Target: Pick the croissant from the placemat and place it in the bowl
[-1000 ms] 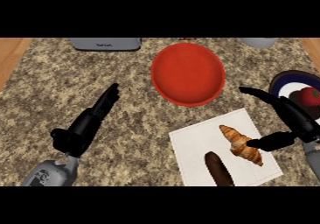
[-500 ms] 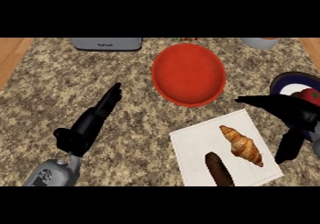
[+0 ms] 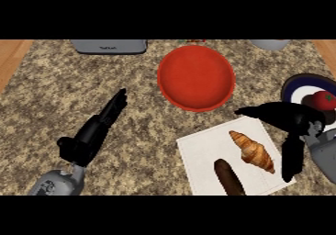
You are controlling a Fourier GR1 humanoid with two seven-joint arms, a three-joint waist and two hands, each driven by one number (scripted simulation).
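Observation:
A golden croissant (image 3: 252,151) lies on the white placemat (image 3: 206,157) at the lower right of the counter. The red bowl (image 3: 196,77) stands behind the placemat, near the middle of the back. My right hand (image 3: 287,120) hovers open at the placemat's right edge, fingers spread around the croissant's right side without touching it. My left hand (image 3: 96,131) rests open at the lower left, fingers straight and pointing up, holding nothing.
A dark brown sausage-like piece (image 3: 228,177) lies on the placemat's front edge. A dark plate (image 3: 299,86) with a red tomato (image 3: 323,99) sits at the right. A grey appliance (image 3: 108,46) and a grey cup (image 3: 269,43) stand at the back.
My right hand has turned, one finger swinging off the croissant to point toward the front, the other moving left and nearer the placemat. The croissant, bowl and left hand have stayed put.

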